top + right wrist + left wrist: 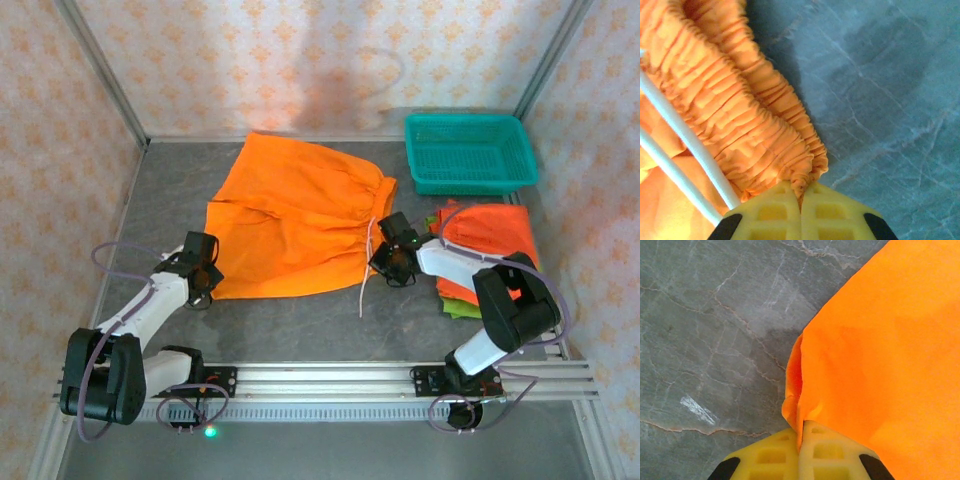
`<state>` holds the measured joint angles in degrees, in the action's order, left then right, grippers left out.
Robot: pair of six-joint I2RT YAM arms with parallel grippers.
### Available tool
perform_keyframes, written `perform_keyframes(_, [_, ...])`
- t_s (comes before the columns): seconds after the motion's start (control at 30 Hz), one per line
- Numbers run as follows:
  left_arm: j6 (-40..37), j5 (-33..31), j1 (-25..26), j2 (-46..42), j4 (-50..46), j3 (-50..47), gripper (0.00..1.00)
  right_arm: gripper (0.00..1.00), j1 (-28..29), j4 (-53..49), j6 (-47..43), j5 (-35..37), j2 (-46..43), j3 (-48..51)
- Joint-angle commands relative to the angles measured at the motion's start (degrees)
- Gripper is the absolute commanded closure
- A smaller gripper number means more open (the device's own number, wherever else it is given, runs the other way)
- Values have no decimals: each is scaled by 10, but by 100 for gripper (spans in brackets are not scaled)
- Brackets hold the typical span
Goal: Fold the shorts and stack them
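Arms [150, 305] white-black, cables [103, 248] lilac (tool fingers [771, 455] yellow).

No readable text, label, brand, number or sign appears on anything here.

Grey marbled table [300, 330]: orange shorts [290, 220] spread mid-table, teal basket [470, 152] far right, folded stack [495, 238] just before basket.
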<state>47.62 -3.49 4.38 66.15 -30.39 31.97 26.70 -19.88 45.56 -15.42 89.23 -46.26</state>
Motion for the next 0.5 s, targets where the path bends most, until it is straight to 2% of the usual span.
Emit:
perform_keyframes(0.0, [-26,-37,0,-24,-32,46,100,100,0,-41,-25,45,-3,-36])
perform_keyframes(0.27, [-59,-100,0,-99,-149,200,100,100,-12,-147,-81,67,-100,-137])
perform_keyframes(0.47, [-72,-123,0,-127,-194,306,100,100,-17,-192,-96,70,-156,-170])
